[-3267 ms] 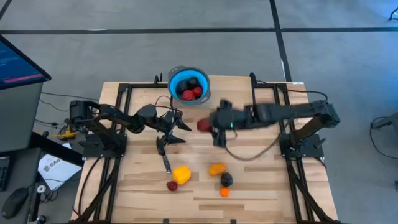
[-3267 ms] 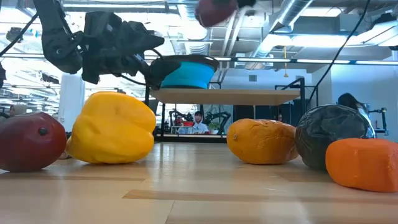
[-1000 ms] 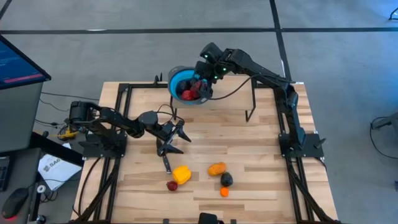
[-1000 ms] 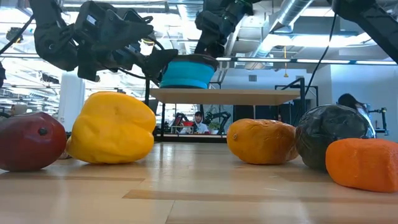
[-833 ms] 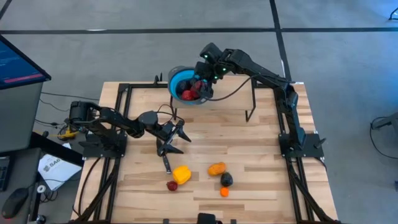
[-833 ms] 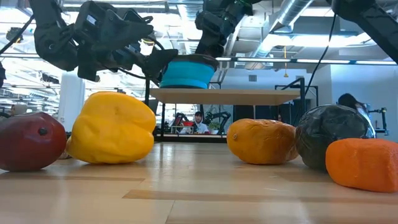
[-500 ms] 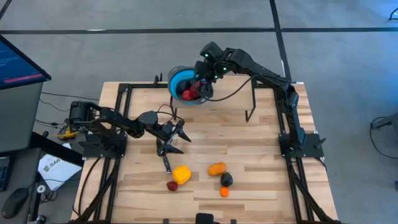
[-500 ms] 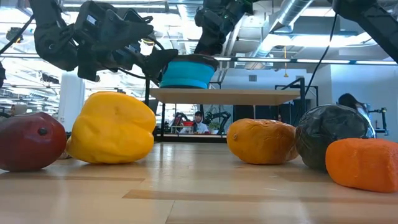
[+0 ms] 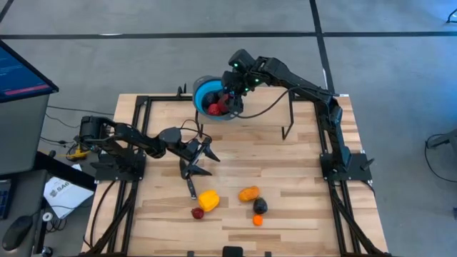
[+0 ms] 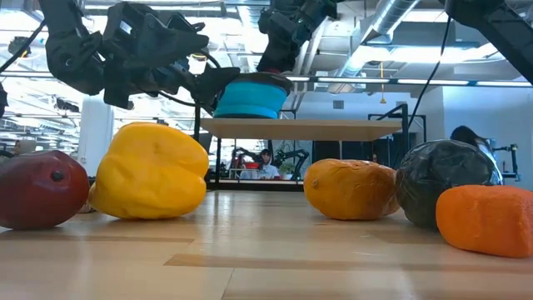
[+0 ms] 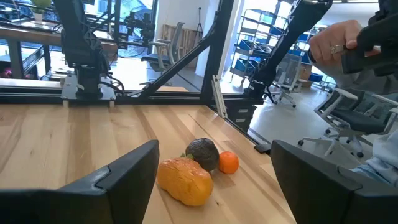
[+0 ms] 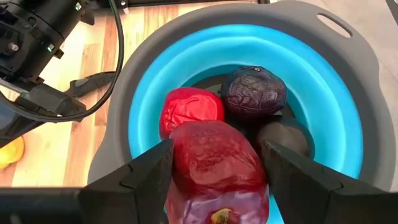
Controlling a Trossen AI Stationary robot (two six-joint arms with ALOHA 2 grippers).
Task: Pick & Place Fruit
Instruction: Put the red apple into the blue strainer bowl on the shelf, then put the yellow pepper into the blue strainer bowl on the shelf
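table [image 9: 300, 178]: matt wood | bowl [image 12: 336, 81]: smooth plastic | fruit [image 12: 214, 165]: glossy, wrinkled

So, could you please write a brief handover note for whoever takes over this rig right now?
Right claw: over the blue bowl, fingers either side of a red fruit, not yet dropped.
Left claw: open, empty, waiting over mid-table by the knife.
Done: a red fruit, a dark purple fruit and another dark one lie in the bowl.
Left: yellow fruit, small red fruit, orange fruit, black fruit, small orange fruit on the table.

No legible text, label, brand, number or sign anywhere in these views, except partly legible print on the white sheet left of the table.
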